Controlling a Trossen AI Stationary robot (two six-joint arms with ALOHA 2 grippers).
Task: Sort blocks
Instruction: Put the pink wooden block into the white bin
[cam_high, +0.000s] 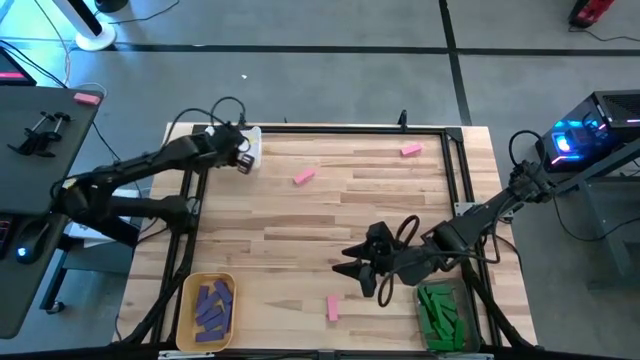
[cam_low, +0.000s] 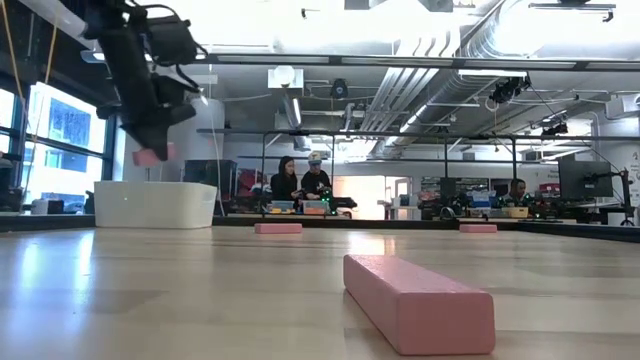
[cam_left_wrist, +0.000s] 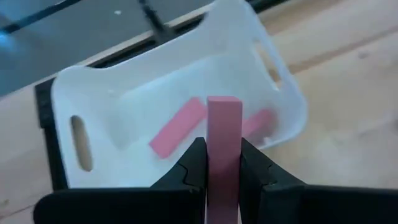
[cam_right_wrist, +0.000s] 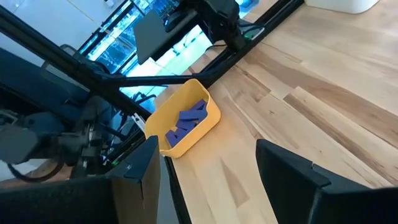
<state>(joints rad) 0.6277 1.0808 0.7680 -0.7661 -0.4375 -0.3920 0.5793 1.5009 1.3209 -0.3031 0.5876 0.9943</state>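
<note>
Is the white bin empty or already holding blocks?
Not empty: the white bin holds two pink blocks, seen past the left claw, which grips a third pink block above it.

Two dark, nearly black six-joint robot arms built from slim tubular links with bulkier rounded joint housings. Thin black cables loop loosely out of both arms near the wrists. The left end effector (cam_left_wrist: 222, 171) has two matte black, wedge-shaped fingers with flat inner faces. The right end effector (cam_right_wrist: 208, 171) shows two broad, angular black fingers with sharp, squared edges.
</note>
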